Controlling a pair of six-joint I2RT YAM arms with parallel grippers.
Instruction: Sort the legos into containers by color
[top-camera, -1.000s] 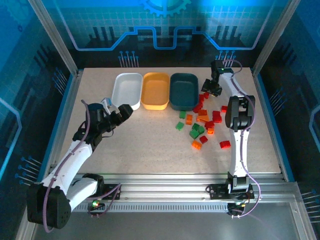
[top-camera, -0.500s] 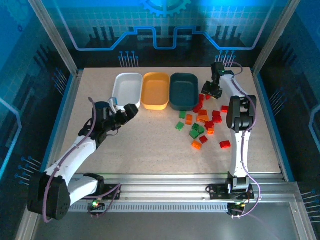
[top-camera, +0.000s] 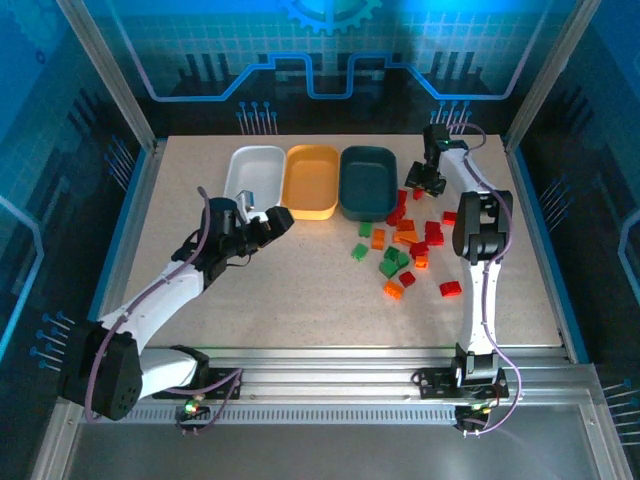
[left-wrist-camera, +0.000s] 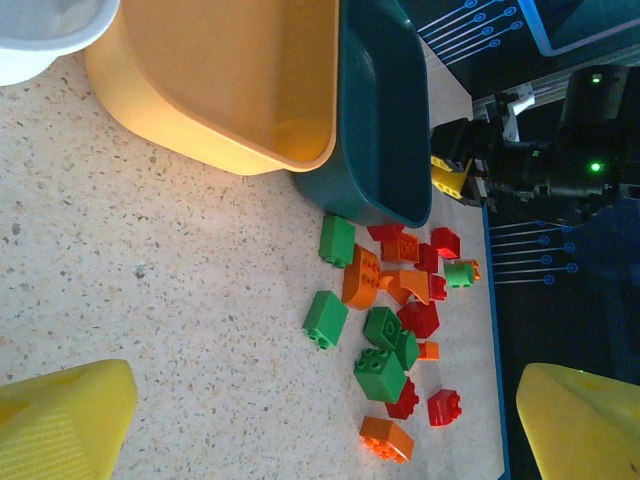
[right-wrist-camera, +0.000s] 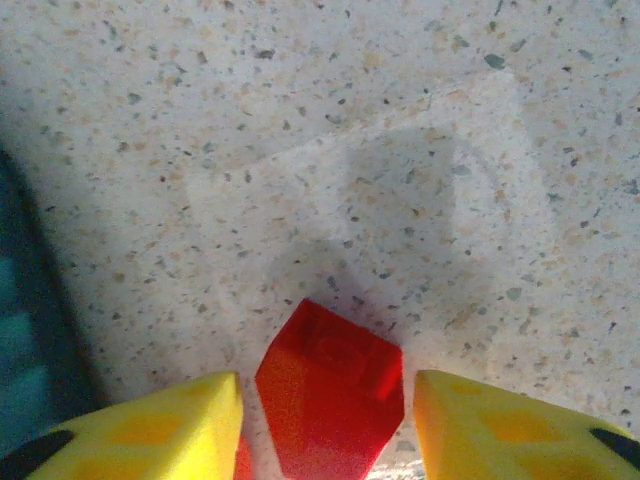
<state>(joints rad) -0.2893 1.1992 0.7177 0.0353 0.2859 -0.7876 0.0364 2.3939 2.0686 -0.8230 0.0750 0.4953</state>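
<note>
- The left gripper (top-camera: 265, 222) is wide open and holds nothing. It is left of the middle, by the white tray (top-camera: 250, 165).
- The right gripper (top-camera: 430, 182), upper right, has its yellow fingers (right-wrist-camera: 150, 430) on both sides of a red brick (right-wrist-camera: 330, 400). I cannot tell if they squeeze it.
- More legos (top-camera: 400, 262) lie on the table (top-camera: 300, 290), right of the dark teal tray (top-camera: 368, 185).

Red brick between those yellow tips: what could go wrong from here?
The red brick sits skewed between the right tool's tips, so closing might twist it or pop it out. The dark teal tray stands close beside, so the tool could bump it, and neighbouring bricks might get shoved.
</note>
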